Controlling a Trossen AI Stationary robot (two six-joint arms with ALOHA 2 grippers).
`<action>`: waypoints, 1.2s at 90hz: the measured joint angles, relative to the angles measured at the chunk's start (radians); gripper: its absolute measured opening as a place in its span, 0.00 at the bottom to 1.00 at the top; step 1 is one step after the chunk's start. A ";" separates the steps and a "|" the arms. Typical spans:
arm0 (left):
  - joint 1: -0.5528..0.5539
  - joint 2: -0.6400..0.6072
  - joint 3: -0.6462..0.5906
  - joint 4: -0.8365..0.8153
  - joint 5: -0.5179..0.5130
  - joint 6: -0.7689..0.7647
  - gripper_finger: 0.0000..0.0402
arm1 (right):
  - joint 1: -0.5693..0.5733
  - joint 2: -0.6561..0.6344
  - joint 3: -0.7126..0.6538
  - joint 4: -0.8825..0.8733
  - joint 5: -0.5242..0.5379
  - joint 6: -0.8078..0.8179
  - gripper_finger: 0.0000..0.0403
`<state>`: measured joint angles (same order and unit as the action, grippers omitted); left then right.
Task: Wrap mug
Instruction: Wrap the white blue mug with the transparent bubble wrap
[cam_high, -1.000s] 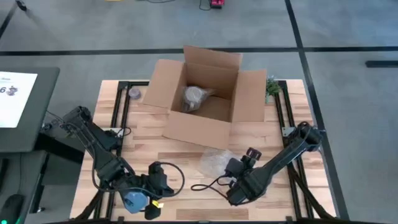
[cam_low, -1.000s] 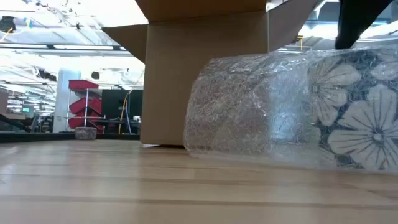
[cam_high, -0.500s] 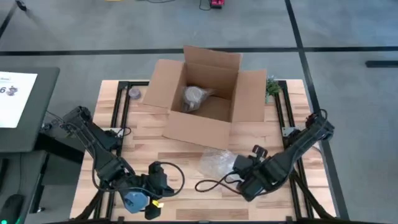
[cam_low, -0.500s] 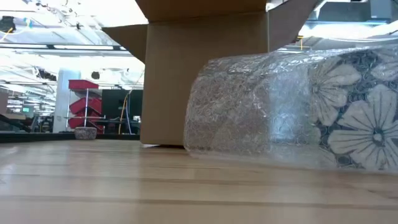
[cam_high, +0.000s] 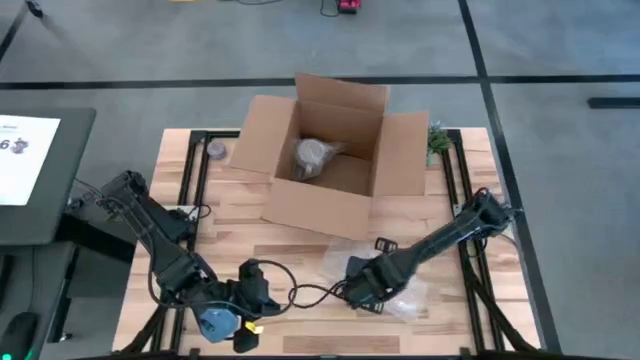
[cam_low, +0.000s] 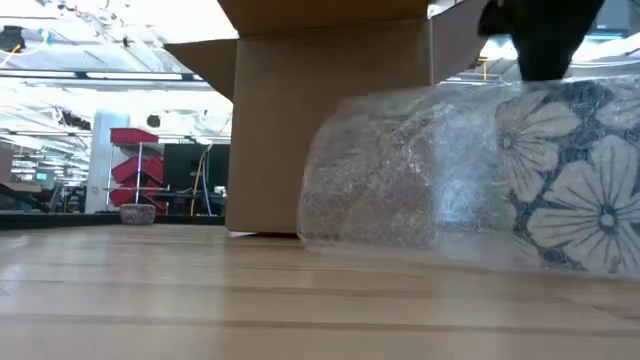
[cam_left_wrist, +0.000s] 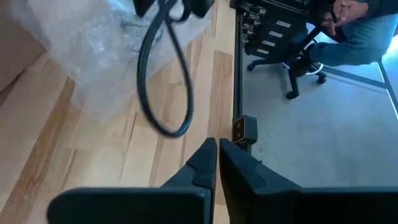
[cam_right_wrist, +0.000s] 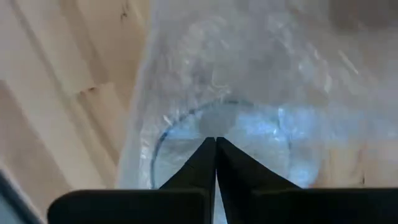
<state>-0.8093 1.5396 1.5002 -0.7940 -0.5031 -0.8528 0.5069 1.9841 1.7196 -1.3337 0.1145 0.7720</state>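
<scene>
The mug (cam_low: 575, 190), dark grey-blue with white flowers, lies on its side inside a clear bubble wrap sheet (cam_high: 345, 258) in front of the cardboard box. In the right wrist view its blue rim (cam_right_wrist: 186, 130) shows through the wrap. My right gripper (cam_high: 362, 293) is shut and points down over the wrapped mug; in the low view it (cam_low: 540, 45) stands just above the wrap's top. My left gripper (cam_high: 238, 322) waits shut at the table's near left edge, its fingertips (cam_left_wrist: 216, 149) together. My right gripper comes at the bubble wrap over the mug (cam_right_wrist: 214, 118) from above, its shut fingers pointing down. Their tips stand at the wrap's top surface (cam_low: 535, 88); whether they touch it I cannot tell. The wrapped mug lies on the table.
An open cardboard box (cam_high: 325, 160) holding a wrapped bundle (cam_high: 315, 157) stands at the table's far middle. A small plant (cam_high: 437, 140) is at the far right and a small round thing (cam_high: 215, 150) at the far left. A black cable (cam_high: 310, 295) loops between the arms.
My right gripper first drew away toward the table's right edge and up, out of the low view. It then swung back toward the left and came down over the wrapped mug. The wrap's loose near-right edge has spread out a little.
</scene>
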 joint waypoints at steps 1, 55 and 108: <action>0.000 0.000 0.000 0.000 0.000 0.000 0.00 | -0.001 0.000 -0.006 0.007 -0.005 -0.002 0.00; 0.000 0.000 0.000 0.000 -0.001 0.001 0.00 | -0.010 -0.093 -0.271 0.266 -0.111 0.066 0.00; 0.001 0.000 0.000 0.004 -0.001 -0.003 0.00 | -0.039 -0.260 -0.400 0.361 -0.012 0.242 0.00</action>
<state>-0.8085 1.5394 1.5002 -0.7899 -0.5045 -0.8563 0.4681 1.7241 1.3191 -0.9727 0.1020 1.0135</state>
